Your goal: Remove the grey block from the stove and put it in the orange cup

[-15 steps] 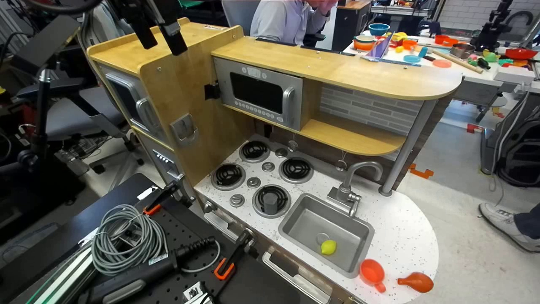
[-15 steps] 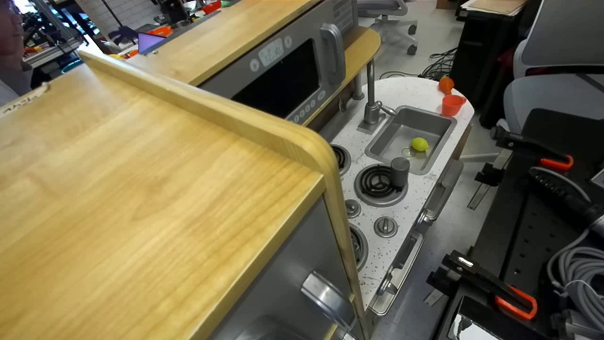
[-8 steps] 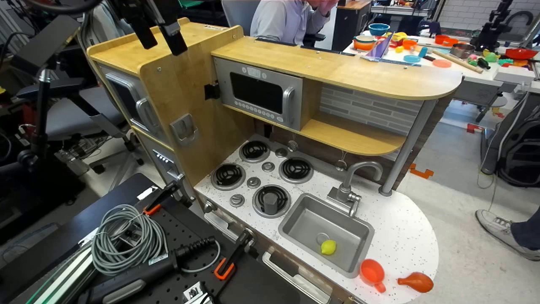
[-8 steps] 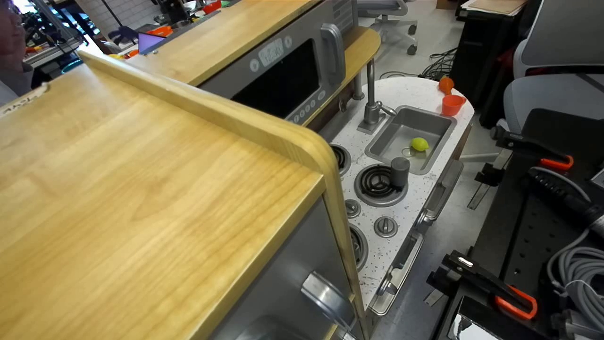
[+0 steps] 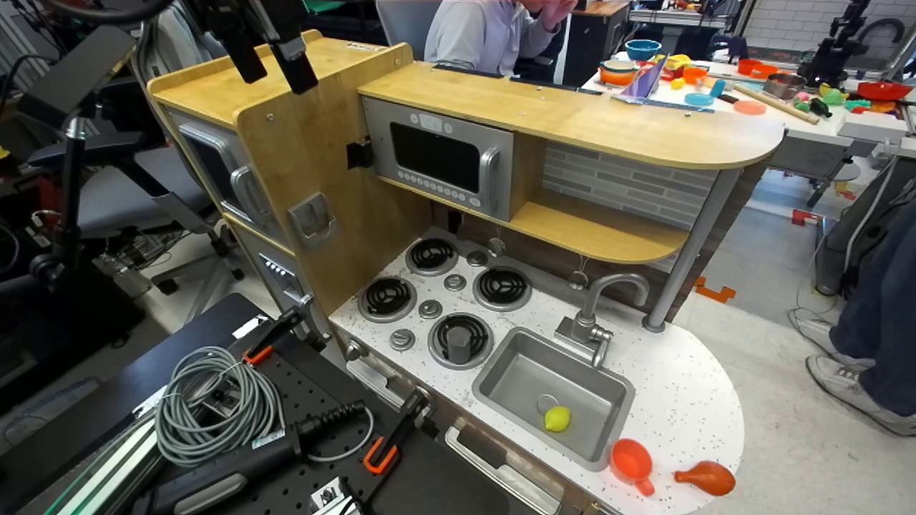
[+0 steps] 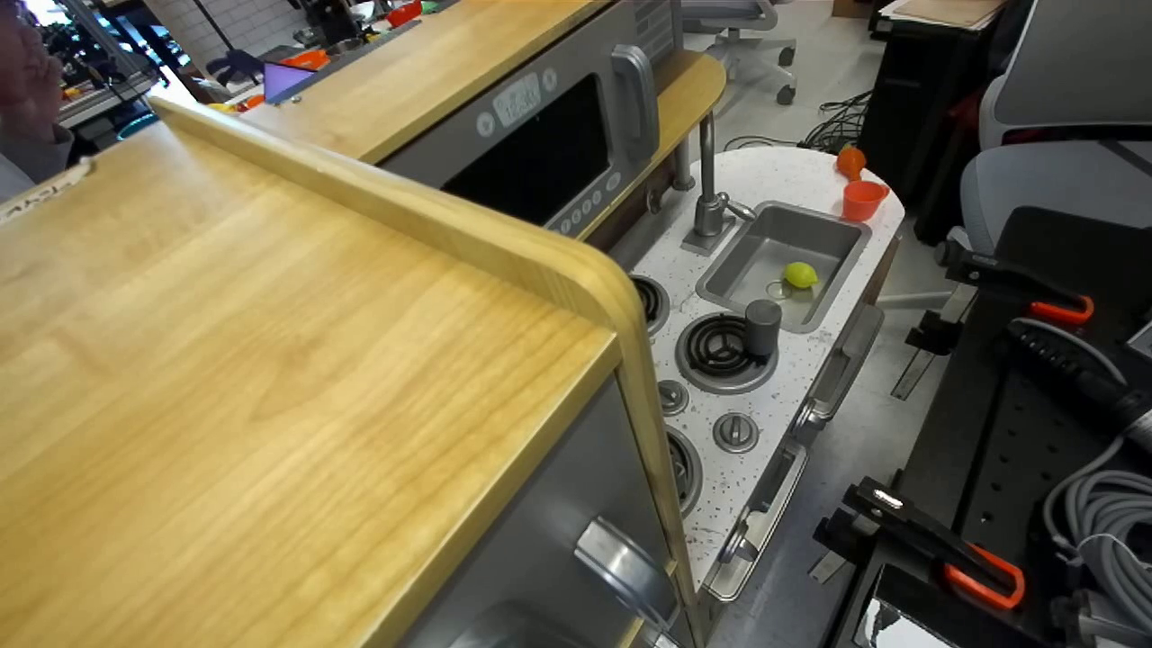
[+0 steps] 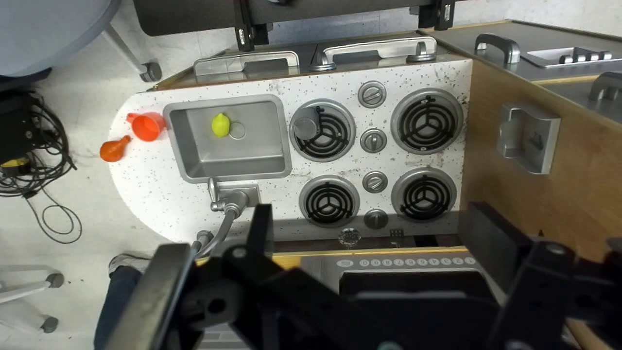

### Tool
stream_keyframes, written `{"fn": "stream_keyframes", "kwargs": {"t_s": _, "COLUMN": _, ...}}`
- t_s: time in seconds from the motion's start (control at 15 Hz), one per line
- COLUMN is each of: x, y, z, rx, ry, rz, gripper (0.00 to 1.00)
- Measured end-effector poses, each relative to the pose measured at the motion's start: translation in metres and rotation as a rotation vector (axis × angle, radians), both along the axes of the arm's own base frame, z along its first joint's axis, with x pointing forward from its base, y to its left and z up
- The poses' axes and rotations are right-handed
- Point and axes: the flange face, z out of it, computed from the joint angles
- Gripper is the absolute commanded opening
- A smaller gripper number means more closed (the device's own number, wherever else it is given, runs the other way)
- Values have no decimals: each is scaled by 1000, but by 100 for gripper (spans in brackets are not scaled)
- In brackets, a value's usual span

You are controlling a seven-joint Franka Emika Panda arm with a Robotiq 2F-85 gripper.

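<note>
1. The gripper (image 5: 278, 76) is hanging high above the counter (image 5: 687, 400), its jaws standing wide apart; in the wrist view the fingers (image 7: 262, 226) are framing the back of the stove (image 7: 347, 169) and the front of the toy microwave (image 7: 423, 279).
2. Well apart from those fingers, the grey block (image 7: 305, 125) is standing upright on a burner (image 7: 333, 133) of the stove, off-centre, toward the side nearer the sink (image 7: 257, 141).
3. The other burners (image 7: 427, 121) are showing their black coils inside silver rings, and grey knobs (image 7: 373, 140) are sitting in a row between the pairs.
4. Beside the stove, the sink is holding a yellow lemon (image 7: 220, 125) on its floor, and a silver faucet (image 5: 591, 311) is curving up behind.
5. Past the sink, on the counter's rounded end, the orange cup (image 5: 632, 461) is standing upright, close against the sink's rim; whether they are touching, I'm not able to tell. An orange pear-shaped toy (image 5: 708, 478) is lying near it.
6. In an exterior view a coil of grey cable (image 5: 186, 422) is lying on a black perforated table (image 5: 458, 483) at the front of the toy kitchen (image 5: 572, 100).
7. Farther off, a person in a pale top (image 5: 469, 39) is showing behind the kitchen, and someone's legs (image 5: 887, 336) are standing past the counter.
</note>
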Motion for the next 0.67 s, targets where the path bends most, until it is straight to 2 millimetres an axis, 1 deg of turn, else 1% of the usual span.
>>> {"fn": "stream_keyframes", "kwargs": {"t_s": 0.67, "x": -3, "y": 0, "z": -6, "rx": 16, "ry": 30, "rz": -5, "gripper": 100}}
